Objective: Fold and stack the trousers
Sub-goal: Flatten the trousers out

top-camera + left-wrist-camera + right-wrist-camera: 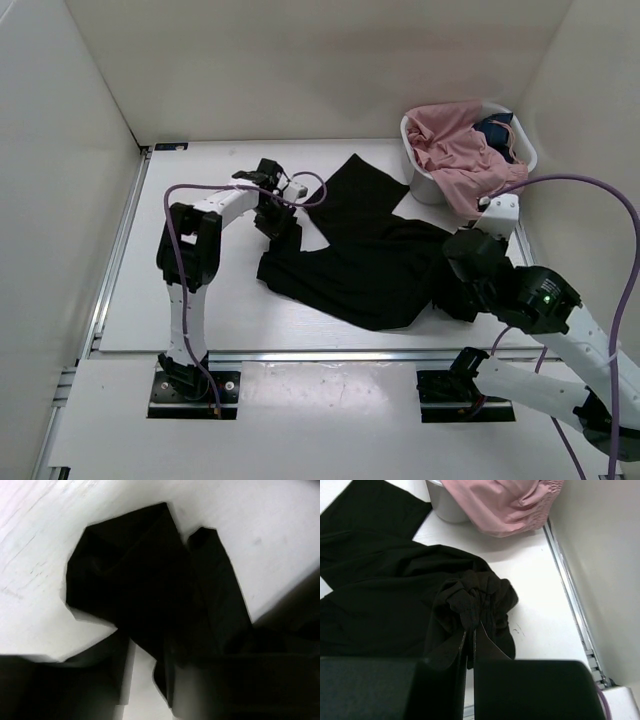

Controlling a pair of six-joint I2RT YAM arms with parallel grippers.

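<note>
I have the pair of black cloth trousers [370, 260] lying loosely spread and rumpled on the white bench [200, 300], about mid-bench, one leg reaching toward the far side.

My right pincer [452, 285] is raised at the right end of the garment. In the right wrist view its fingers [445, 680] are drawn almost together, and a gathered, puckered knot of the black fabric [470, 600] is pinched between the tips [470, 635], so it is clamped on the trousers.

My left pincer [278, 222] sits over the left end of the cloth. The left wrist view is dark and blurred. A crumpled lobe of the trousers [140, 580] fills the middle, and a narrow fold hangs down between the two dark fingers [60, 685]. A sliver of white bench shows beside that fold. This pincer [147, 655] is not yet gripping the fabric, merely straddling it.

A white plastic basket [425, 180] stands at the far right corner, just beside the trousers, with a pink garment [455, 150] heaped in it and spilling over the near rim.
</note>
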